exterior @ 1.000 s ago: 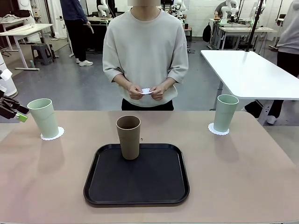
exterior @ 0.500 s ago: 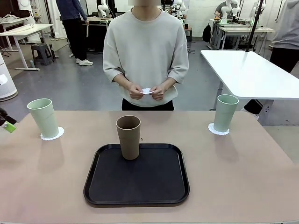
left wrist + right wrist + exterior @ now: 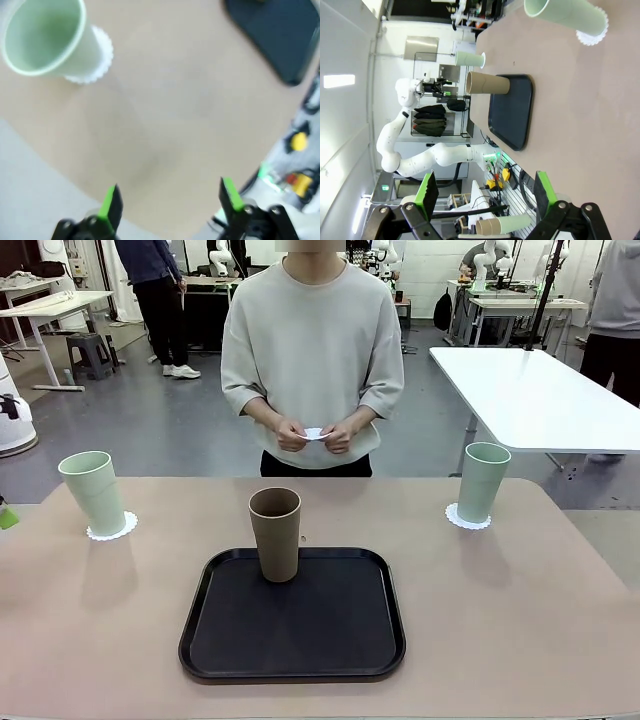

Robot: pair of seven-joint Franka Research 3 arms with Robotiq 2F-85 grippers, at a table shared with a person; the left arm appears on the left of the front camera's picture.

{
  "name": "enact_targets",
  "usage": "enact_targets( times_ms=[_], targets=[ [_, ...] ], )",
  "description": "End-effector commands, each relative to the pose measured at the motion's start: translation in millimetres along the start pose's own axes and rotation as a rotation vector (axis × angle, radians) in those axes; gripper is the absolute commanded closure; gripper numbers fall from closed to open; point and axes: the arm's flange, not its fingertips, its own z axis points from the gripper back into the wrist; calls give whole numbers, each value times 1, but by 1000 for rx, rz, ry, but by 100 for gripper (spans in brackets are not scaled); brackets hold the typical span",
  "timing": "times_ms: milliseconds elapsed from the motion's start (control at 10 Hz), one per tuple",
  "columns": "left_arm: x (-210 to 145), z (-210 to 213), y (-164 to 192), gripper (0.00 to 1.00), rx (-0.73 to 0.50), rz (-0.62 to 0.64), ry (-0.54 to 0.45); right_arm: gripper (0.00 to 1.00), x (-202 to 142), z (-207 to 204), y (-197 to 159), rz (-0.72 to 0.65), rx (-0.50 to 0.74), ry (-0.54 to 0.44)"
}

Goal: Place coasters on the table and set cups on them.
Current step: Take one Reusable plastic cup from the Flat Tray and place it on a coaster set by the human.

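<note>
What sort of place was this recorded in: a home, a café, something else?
Most likely a robotics lab or workshop hall: white-topped work tables stand on a bare grey floor behind the person, and the right wrist view shows the robot's white left arm.

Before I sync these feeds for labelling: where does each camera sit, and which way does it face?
Front: fixed on the robot's side, facing across the table at the person, whose hands hold a coaster.
Left wrist: on the left arm, looking down past the open left gripper at the left cup.
Right wrist: on the right arm, rolled sideways, looking along the table past the open right gripper at the right cup and left arm.
Shared: all three show the tray and left cup.
</note>
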Motion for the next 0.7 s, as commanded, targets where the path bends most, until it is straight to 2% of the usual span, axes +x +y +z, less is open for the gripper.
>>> enact_targets(
  times_ms=[0,200,400,500,600],
  targets=[
    [11,4,-37,0,143,56,106,0,0,1,1,-15,-1,-2],
    [28,13,-53,0,182,65,115,0,0,1,1,-15,-1,-2],
    [24,22,-52,0,154,26,10,0,0,1,1,-15,-1,-2],
    [31,19,-56,0,171,50,92,0,0,1,1,-15,-1,-2],
    [31,19,-56,0,171,50,92,0,0,1,1,-15,-1,-2]
  ],
)
